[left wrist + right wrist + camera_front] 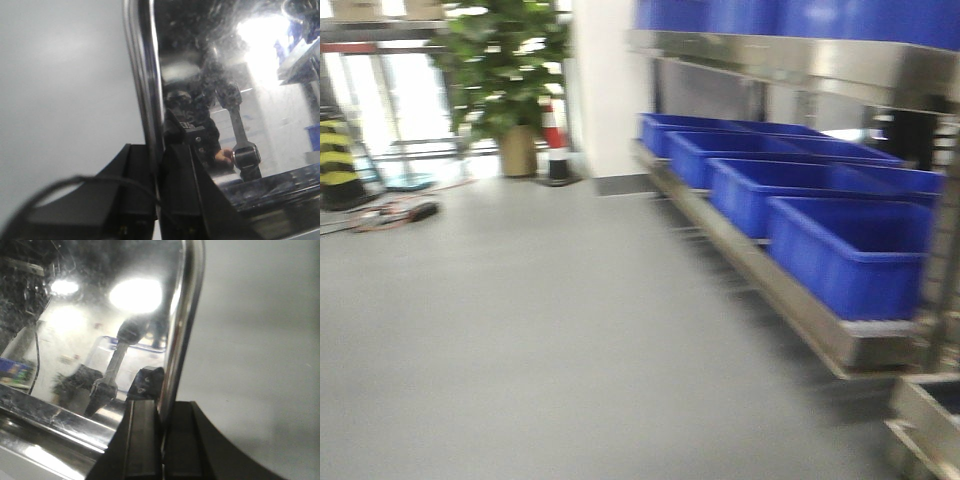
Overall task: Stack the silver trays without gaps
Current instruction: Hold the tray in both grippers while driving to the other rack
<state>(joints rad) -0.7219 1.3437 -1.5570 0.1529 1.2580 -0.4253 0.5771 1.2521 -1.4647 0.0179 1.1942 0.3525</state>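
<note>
Down at the left wrist, clamped tight on the rolled edge of a shallow, mirror-bright silver metal tray (235,75) with the black left gripper (157,162): one finger (132,170) on the outer side, the other pressed to the polished inner face, no gap to the metal. Nothing but a plain grey surface (60,100) behind that edge. Over at the right wrist, same story: black right gripper (161,415) pinched shut around a rounded silver tray rim (187,315), fingers either side and touching it, with lamps and an arm mirrored in the shiny face beside it. Same tray or another, impossible to tell from these views. Out front, all badly blurred: four blue plastic bins (850,250) lined up along a long steel shelf (790,300) on the right, bare grey floor (520,330) to the left, and a leafy green potted plant (505,70) with a red-and-white traffic cone (555,145) just beside it at the back
</note>
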